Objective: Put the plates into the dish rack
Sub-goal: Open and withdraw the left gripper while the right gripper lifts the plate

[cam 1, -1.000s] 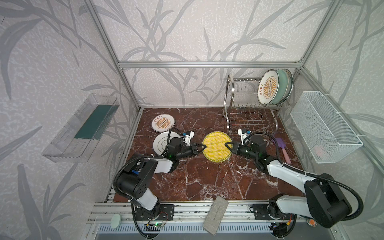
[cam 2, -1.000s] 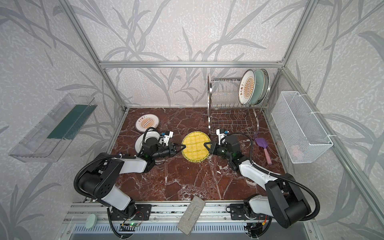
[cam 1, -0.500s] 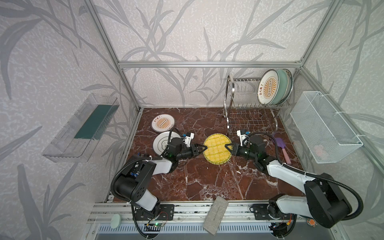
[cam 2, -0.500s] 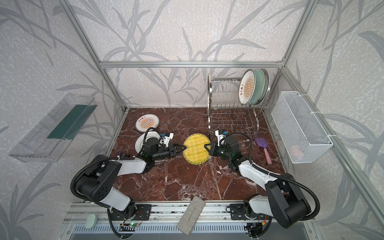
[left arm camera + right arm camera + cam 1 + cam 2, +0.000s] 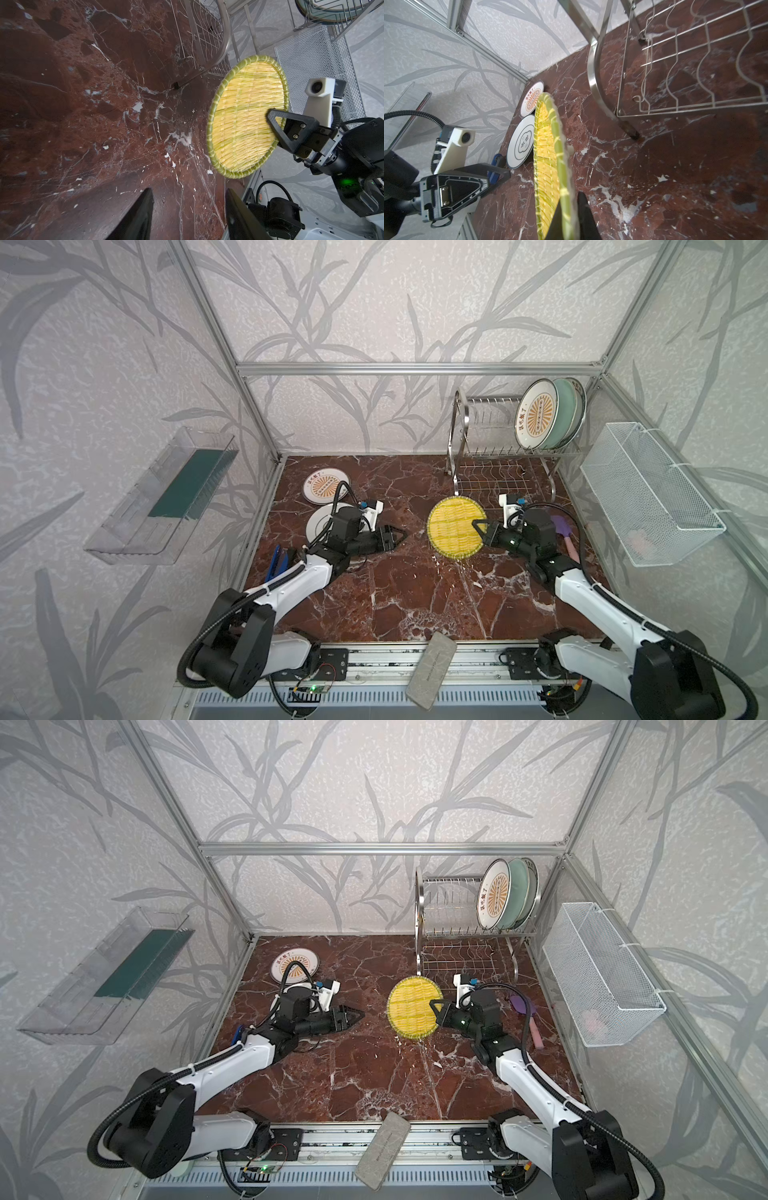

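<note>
Gripping the small yellow plate (image 5: 451, 524) by its rim, my right pincer (image 5: 478, 527) holds it on edge just before the dish rack (image 5: 494, 454); my left pincer (image 5: 400, 536) stands open, empty, beside it.

The plate (image 5: 451, 526) is woven yellow, green-rimmed; the table (image 5: 415, 597) red-brown, white-veined.

Chinese characters on racked sunburst plate (image 5: 536, 416), table sunburst plate (image 5: 321, 486), ringed plate (image 5: 521, 143); unreadable.

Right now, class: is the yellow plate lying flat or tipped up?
Tipped up: the right gripper pinches the rim of the yellow plate; the right wrist view shows it edge-on.
</note>
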You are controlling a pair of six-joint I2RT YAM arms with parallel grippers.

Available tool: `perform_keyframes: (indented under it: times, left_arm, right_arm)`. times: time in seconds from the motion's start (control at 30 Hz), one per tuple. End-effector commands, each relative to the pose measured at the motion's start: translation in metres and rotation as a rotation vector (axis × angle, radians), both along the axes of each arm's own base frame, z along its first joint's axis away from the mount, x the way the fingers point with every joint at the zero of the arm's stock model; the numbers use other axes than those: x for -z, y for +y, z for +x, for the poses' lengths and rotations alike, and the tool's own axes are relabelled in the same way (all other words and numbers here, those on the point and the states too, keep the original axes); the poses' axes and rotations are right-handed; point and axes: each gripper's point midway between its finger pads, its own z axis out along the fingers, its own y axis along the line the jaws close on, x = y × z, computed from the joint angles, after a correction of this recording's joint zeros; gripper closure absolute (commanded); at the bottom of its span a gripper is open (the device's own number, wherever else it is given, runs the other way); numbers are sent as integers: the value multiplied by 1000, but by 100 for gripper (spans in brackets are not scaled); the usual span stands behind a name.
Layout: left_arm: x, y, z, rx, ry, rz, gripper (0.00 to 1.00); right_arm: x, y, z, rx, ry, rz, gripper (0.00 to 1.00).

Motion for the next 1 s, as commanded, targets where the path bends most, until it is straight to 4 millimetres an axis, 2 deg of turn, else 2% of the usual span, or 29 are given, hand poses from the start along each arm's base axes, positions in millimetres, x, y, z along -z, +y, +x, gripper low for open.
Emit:
perform_keyframes:
  times: [0.0, 0.3, 0.57, 0.8, 0.97]
  left_arm:
    - [-7, 14, -9, 10, -18, 143, 45]
    - [-68, 29, -7, -17, -144, 227, 45]
    - [-102, 40, -13, -10, -212, 293, 45]
    - [-115, 46, -19, -25, -287, 299, 45]
    - [-129, 57, -29, -10, -300, 367, 45]
  right_arm:
    - [-49, -10, 3, 9, -128, -33, 100]
    - [-114, -28, -4, 34, -264, -91, 100]
    - [-160, -41, -13, 59, -366, -136, 100]
    - [-182, -50, -17, 89, -412, -149, 100]
    - [-186, -47, -17, 73, -417, -137, 100]
